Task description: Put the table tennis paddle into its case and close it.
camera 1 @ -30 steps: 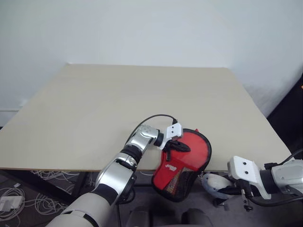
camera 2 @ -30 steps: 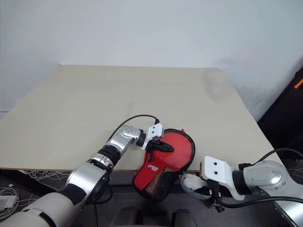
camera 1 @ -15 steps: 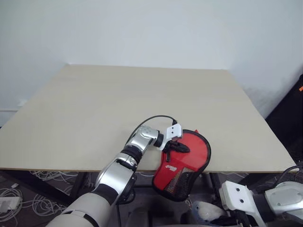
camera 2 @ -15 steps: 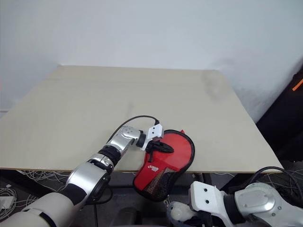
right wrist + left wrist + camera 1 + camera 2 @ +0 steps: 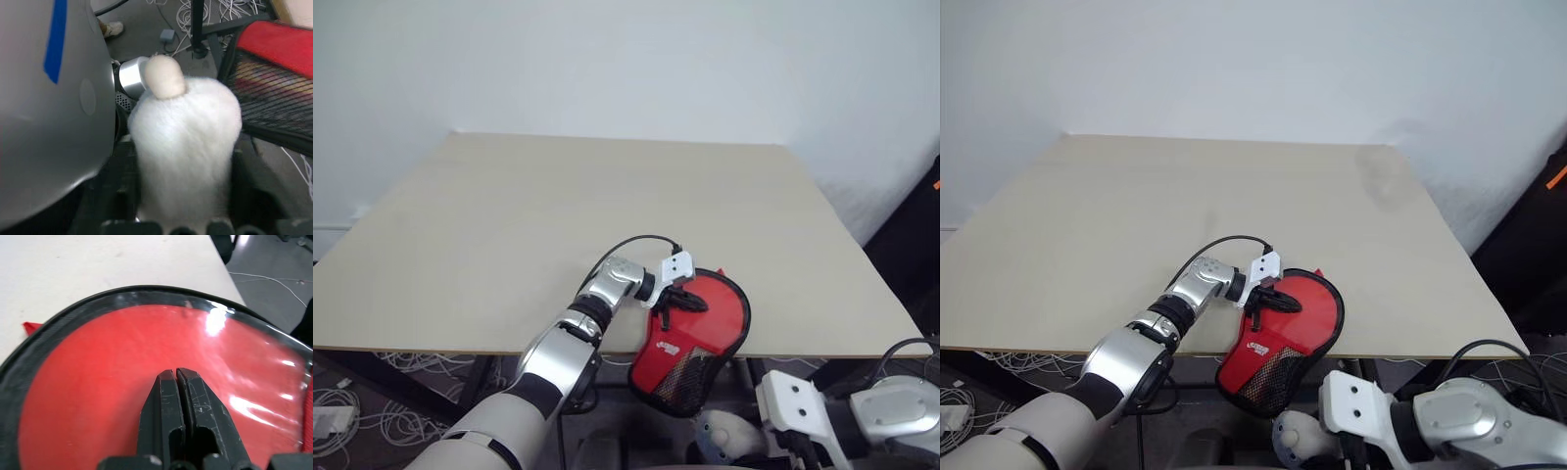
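Pressing shut left jaws (image 5: 175, 377) onto the case (image 5: 705, 328) at the desk (image 5: 509, 225) edge; right jaws (image 5: 183, 215) grip a white fluffy thing (image 5: 183, 147).

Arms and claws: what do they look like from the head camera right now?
Both arms are silver and pale grey with black joint rings. Each wrist carries a white block. A black cable loops over the left wrist to the left claw, whose fingers are black. The right claw sits behind its white block.
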Controlling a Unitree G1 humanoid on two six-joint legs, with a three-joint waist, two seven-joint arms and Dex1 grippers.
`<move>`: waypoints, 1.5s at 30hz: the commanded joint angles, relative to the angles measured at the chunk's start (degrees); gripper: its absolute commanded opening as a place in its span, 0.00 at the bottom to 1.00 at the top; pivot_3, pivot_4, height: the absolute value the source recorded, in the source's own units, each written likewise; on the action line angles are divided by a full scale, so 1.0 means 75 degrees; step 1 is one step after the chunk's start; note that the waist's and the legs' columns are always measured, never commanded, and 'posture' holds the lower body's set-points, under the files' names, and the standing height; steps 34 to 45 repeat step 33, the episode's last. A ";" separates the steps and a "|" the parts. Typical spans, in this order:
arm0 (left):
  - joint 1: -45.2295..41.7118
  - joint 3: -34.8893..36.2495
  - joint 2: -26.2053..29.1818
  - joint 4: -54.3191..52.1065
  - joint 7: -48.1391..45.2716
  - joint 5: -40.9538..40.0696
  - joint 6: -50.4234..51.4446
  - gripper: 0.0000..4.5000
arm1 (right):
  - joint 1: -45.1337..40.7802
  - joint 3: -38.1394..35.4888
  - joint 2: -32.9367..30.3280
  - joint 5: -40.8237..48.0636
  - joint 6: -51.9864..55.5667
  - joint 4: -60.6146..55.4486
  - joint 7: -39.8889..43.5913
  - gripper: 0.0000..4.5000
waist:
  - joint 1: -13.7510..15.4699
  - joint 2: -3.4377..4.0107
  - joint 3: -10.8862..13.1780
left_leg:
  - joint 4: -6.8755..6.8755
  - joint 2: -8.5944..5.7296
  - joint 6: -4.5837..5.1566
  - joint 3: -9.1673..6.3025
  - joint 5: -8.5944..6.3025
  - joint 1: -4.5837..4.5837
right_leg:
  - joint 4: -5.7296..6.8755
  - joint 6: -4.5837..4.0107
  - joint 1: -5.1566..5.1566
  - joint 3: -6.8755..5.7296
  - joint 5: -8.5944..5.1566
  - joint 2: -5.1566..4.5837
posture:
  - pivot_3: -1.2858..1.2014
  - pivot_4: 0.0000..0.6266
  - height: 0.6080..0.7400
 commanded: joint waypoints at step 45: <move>0.4409 0.4163 0.3019 -0.6803 0.2779 -0.2823 0.3873 0.99 | -0.6011 0.0173 0.5300 -0.1239 0.0563 0.6748 -0.2414 1.00 | -0.0037 0.0046 -0.0005 | 0.0011 0.0003 0.0037 0.0033 0.0015 -0.0097 | 0.0026 -0.0023 -0.0110 0.0035 0.0051 0.0009 | 0.52 0.00 1.00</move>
